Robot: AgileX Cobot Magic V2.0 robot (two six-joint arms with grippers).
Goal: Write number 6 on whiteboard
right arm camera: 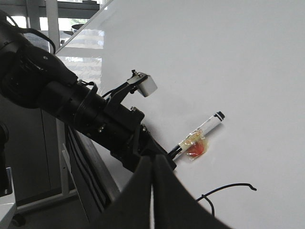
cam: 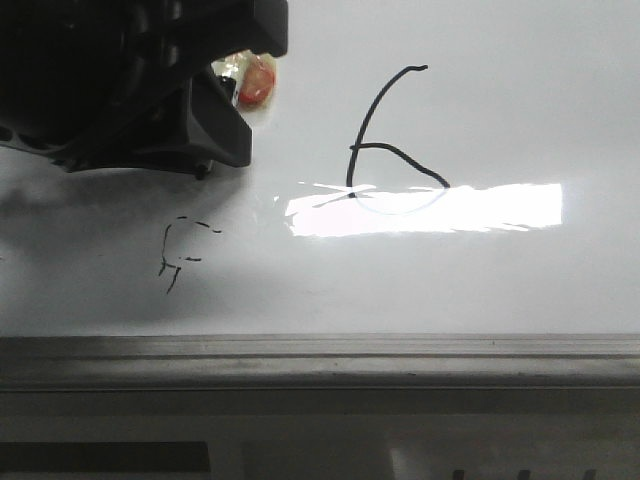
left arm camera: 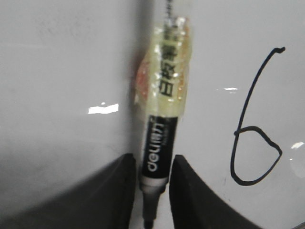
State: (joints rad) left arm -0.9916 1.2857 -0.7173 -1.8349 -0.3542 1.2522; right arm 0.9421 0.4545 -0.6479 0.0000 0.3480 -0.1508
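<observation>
A large thin black number 6 [cam: 361, 127] is drawn on the whiteboard [cam: 500, 100], its lower loop fading into the glare. It also shows in the left wrist view as the number 6 [left arm camera: 247, 97]. My left gripper [cam: 215, 110] hangs at the upper left of the board, to the left of the digit. It is shut on a black marker [left arm camera: 159, 143] whose barrel is wrapped in yellowish tape with a red patch [cam: 255, 80]. In the right wrist view my right gripper [right arm camera: 153, 164] is shut and holds nothing. It stays off the board, behind the left arm [right arm camera: 71, 102].
A small broken scribble of short dashes [cam: 180, 250] sits low on the board's left side. A bright glare patch [cam: 430, 210] crosses the middle. A grey metal ledge [cam: 320, 355] runs along the board's bottom edge.
</observation>
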